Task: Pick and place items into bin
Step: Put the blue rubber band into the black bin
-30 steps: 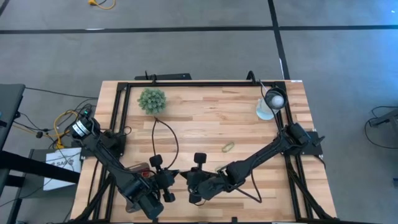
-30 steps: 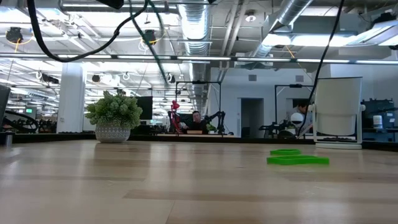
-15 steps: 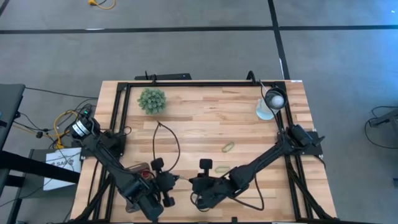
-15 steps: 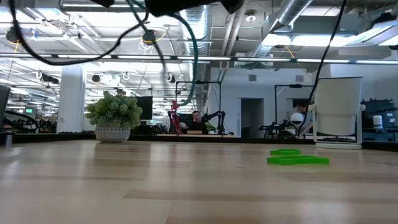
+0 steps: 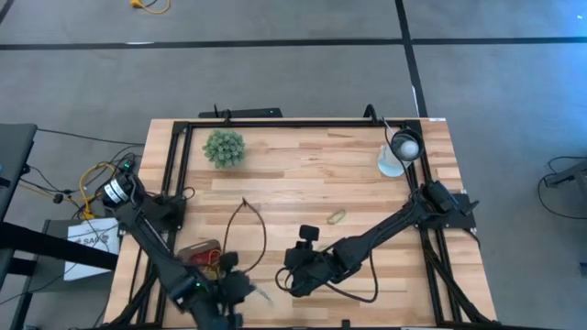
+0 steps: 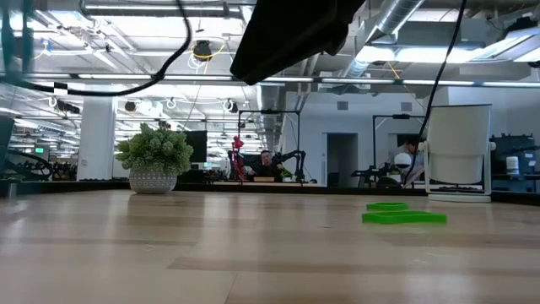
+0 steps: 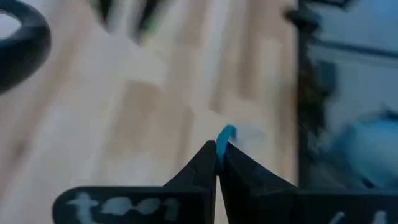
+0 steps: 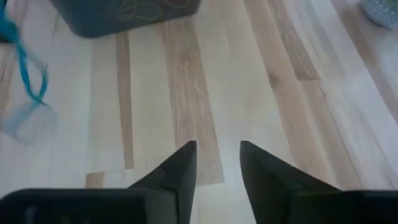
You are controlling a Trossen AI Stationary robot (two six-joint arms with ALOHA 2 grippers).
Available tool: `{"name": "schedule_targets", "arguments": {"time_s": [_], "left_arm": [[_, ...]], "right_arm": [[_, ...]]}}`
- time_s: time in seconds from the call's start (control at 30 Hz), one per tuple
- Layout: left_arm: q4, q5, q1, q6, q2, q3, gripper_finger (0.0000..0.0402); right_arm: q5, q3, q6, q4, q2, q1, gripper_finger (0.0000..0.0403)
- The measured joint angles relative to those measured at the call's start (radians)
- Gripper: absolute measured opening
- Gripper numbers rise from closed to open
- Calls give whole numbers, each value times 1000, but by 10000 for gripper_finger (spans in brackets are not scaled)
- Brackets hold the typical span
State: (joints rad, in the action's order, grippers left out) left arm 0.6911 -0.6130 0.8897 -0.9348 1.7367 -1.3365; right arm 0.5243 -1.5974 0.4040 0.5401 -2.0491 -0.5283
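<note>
The bin (image 5: 194, 249), a small dark tray, sits near the table's front left and holds several rubber bands; its wall shows in the right wrist view (image 8: 124, 18). My left gripper (image 5: 231, 295) is at the near edge, right of the bin, shut on a blue band (image 7: 227, 132). My right gripper (image 8: 214, 152) stands open above bare wood, right of the left one (image 5: 298, 275). A yellow-green band (image 5: 337, 217) lies flat on the table farther right. A green band (image 6: 403, 216) lies flat in the low view. My left gripper pinches the blue band between the tips of its two shut fingers (image 7: 208, 158). A short curved piece of the band (image 7: 227, 130) sticks out past the tips. The rest of the band hangs in view beyond the fingers.
A fuzzy green plant ball (image 5: 225, 147) stands at the far left and a white round lamp (image 5: 404, 147) at the far right. A black metal frame (image 5: 275, 121) runs round the table. A thin black cable (image 5: 252, 220) loops over the wood between the arms.
My left gripper has moved toward the table's near edge, and its arm has drawn off the bin, which now shows more fully. My right gripper has stayed near the same spot. A dark arm part has come into the top of the low view.
</note>
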Motion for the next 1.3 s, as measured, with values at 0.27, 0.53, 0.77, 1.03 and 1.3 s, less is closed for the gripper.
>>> {"name": "schedule_targets", "arguments": {"time_s": [0.27, 0.53, 0.77, 1.03, 1.3], "left_arm": [[209, 25, 166, -405, 0, -16, 0], [412, 141, 333, -825, 0, -16, 0], [675, 138, 397, -1071, 0, -16, 0], [715, 109, 375, -1065, 0, -16, 0], [666, 110, 339, -945, 0, -16, 0]], "right_arm": [[-1, 19, 41, 4, 0, -1, 124], [-2, 89, 42, -38, 0, 8, 123], [-3, 122, 43, -94, 0, 23, 122], [-4, 124, 43, -119, 0, 27, 123], [-4, 124, 42, -119, 0, 27, 123]]}}
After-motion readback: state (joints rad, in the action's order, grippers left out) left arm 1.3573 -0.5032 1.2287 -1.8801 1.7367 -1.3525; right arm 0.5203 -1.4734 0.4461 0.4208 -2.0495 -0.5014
